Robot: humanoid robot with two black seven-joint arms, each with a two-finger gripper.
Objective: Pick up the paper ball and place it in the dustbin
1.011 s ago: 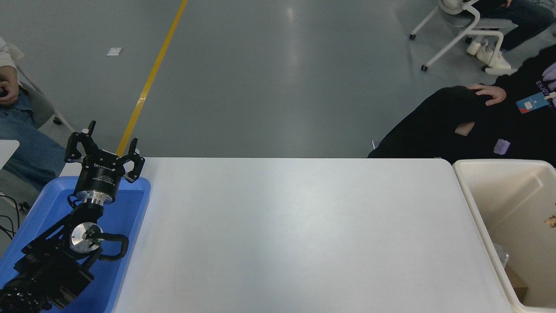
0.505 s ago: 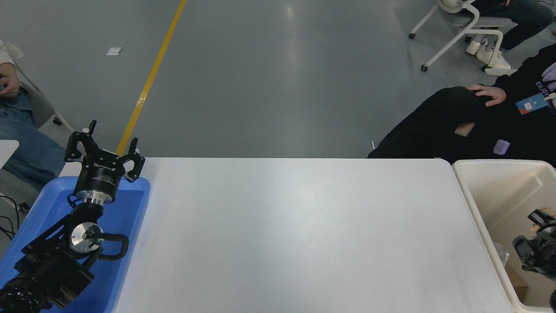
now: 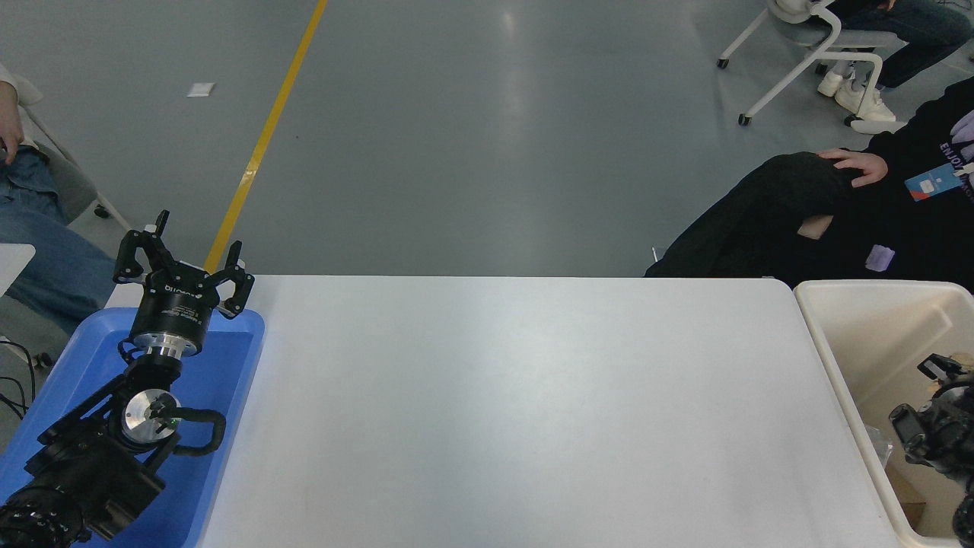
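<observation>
right gripper point(image 3: 940, 396) has shifted slightly left over the dustbin point(image 3: 825, 358).

L tool point(image 3: 184, 257) parked lower left, spread wide, R tool point(image 3: 940, 388) right edge

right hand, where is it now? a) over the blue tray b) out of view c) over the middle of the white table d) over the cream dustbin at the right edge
d: the right hand shows at the picture's right edge, over the inside of the cream dustbin, not over the white table or the blue tray.
</observation>
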